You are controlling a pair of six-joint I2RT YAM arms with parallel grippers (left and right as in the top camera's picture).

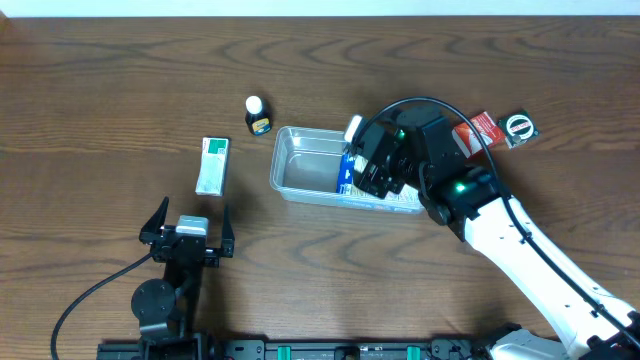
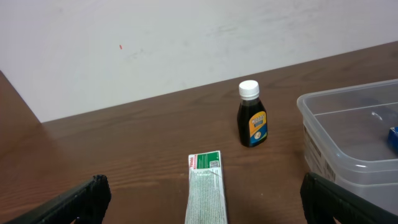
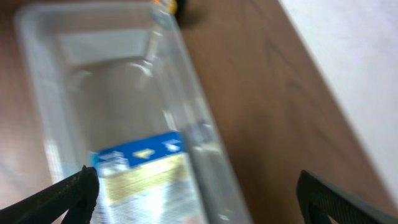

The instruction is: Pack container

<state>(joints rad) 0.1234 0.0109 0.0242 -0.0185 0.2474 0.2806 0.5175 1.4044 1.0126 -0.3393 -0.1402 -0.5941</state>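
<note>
I am hovering my right gripper (image 3: 196, 182) above the right end of the container (image 1: 300, 160). Its two dark fingers are standing wide apart with nothing clamped between them. The container is sitting near the middle of the table (image 1: 100, 80), a clear plastic tub, rectangular with rounded corners and a raised rim, its walls glossy and see-through. Inside it, at the end beneath my right wrist, a blue-and-white box (image 3: 140, 168) is lying flat on the tub's floor; its print is too blurred for me to read. The rest of the tub's floor is showing bare.

I am keeping my left gripper (image 2: 205, 186) raised over the near left part of the table, well apart from the tub, its jaws spread fully and holding nothing. In front of it a slim green-and-white carton (image 2: 206, 186) is lying flat on the dark, grained wood. Beyond that a small dark bottle (image 2: 252, 118) with a white screw cap and a yellow label is standing upright, just beside the tub's far left corner.

Past my right arm, a red packet (image 1: 483, 127) and a square dark box with a round white label (image 1: 518, 127) are lying side by side.
</note>
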